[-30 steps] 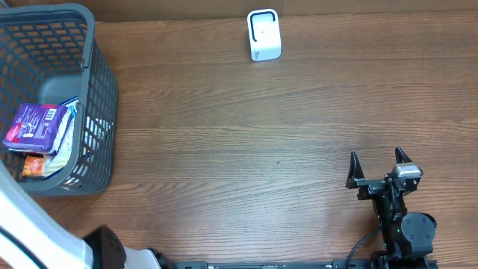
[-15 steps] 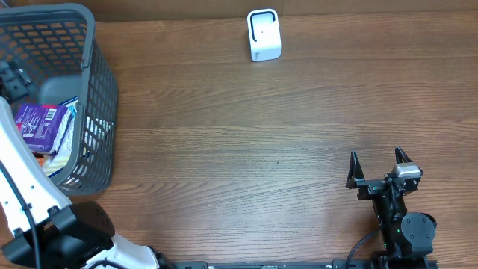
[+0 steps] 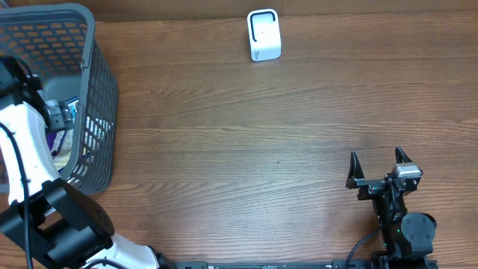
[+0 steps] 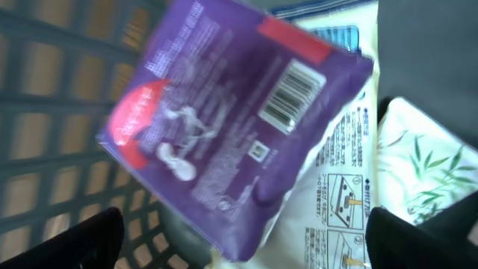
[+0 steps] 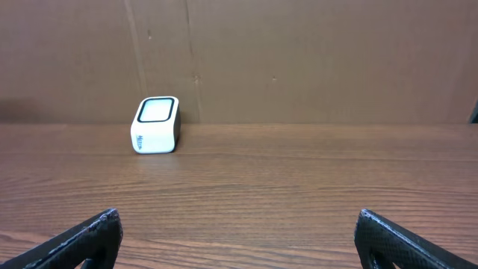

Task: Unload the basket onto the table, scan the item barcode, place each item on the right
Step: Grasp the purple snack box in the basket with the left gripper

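Note:
A purple packet (image 4: 224, 127) with a red band lies tilted in the grey basket (image 3: 101, 82), its barcode (image 4: 293, 96) facing up. My left gripper (image 4: 243, 239) hangs open just above the packet, one dark fingertip at each lower corner of the left wrist view, and nothing is held. From overhead, the left gripper (image 3: 54, 112) sits inside the basket and covers most of the packet. The white scanner (image 3: 264, 35) stands at the table's far edge, also seen as the scanner (image 5: 156, 125) from the right wrist. My right gripper (image 3: 379, 170) rests open near the front right.
Under the purple packet lie a white packet with printed diagrams (image 4: 351, 179) and a packet with a green bamboo print (image 4: 426, 164). The basket's mesh wall (image 4: 67, 134) stands close on the left. A brown cardboard wall (image 5: 299, 60) backs the table.
My left arm has come down into the basket and now hangs over the purple packet, hiding most of it from overhead. The right arm has not moved.

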Controlling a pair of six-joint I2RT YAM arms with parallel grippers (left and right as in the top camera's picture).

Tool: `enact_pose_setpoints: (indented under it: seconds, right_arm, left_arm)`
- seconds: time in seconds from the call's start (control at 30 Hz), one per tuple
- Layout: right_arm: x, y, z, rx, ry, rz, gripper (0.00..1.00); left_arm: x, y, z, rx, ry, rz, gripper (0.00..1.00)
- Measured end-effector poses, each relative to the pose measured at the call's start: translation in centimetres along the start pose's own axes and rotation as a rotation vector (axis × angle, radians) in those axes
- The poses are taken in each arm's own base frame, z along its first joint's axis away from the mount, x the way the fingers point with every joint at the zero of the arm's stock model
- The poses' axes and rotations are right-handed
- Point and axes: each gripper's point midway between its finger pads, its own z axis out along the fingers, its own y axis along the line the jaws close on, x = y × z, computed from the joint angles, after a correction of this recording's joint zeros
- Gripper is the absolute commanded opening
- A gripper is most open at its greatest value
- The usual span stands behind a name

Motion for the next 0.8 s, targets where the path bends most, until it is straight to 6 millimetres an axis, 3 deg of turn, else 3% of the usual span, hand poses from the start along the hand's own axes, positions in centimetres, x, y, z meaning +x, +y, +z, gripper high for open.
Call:
enact_pose_setpoints:
  seconds: [0.1, 0.27, 0.5, 0.63, 0.8]
  right_arm:
    - [0.0, 0.0, 0.0, 0.0, 0.0, 0.0, 1.0]
    - [0.0, 0.0, 0.0, 0.0, 0.0, 0.0, 1.0]
    - [0.0, 0.0, 0.0, 0.0, 0.0, 0.0, 1.0]
    - [0.0, 0.0, 0.0, 0.0, 0.0, 0.0, 1.0]
    - [0.0, 0.0, 0.0, 0.0, 0.0, 0.0, 1.0]
  left_arm:
    - [0.2, -0.6, 1.3, 0.005, -0.016, 0.025, 0.96]
    - [0.1, -1.3, 2.7, 0.007, -0.052, 0.065, 0.76]
    - [0.4, -1.9, 4.2, 0.005, -0.076, 0.094, 0.77]
    - [0.9, -1.7, 4.8, -0.001, -0.074, 0.101, 0.68]
    - [1.5, -0.7, 5.4, -0.012, -0.068, 0.09, 0.44]
